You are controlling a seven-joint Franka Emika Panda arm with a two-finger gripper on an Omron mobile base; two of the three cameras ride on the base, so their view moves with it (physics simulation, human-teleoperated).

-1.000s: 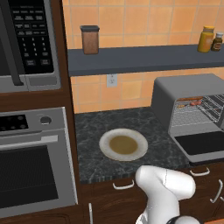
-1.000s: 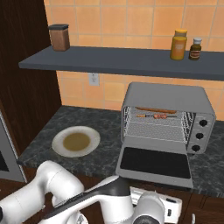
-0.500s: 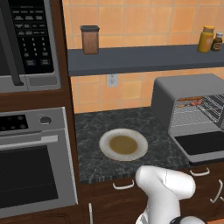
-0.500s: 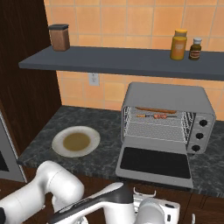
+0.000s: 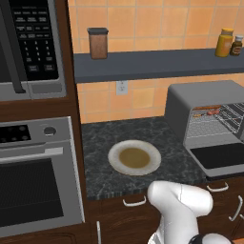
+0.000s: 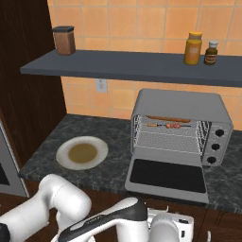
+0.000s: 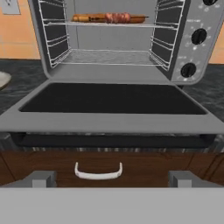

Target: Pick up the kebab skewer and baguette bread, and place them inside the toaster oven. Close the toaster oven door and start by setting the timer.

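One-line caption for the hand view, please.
Open gripper faces the toaster oven, its door dropped flat, kebab skewer and baguette bread on the upper rack.

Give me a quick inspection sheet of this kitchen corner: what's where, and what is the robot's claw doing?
Surface: dark speckled counter.
Job's things: skewer and baguette lie on the rack inside the toaster oven; its door hangs open, flat.
Clutter: plate, nothing on it.
Gripper: gripper open, low in front of the door, holding nothing.
Cables: nothing seen.
Surroundings: shelf with canister and two bottles; microwave above built-in oven.
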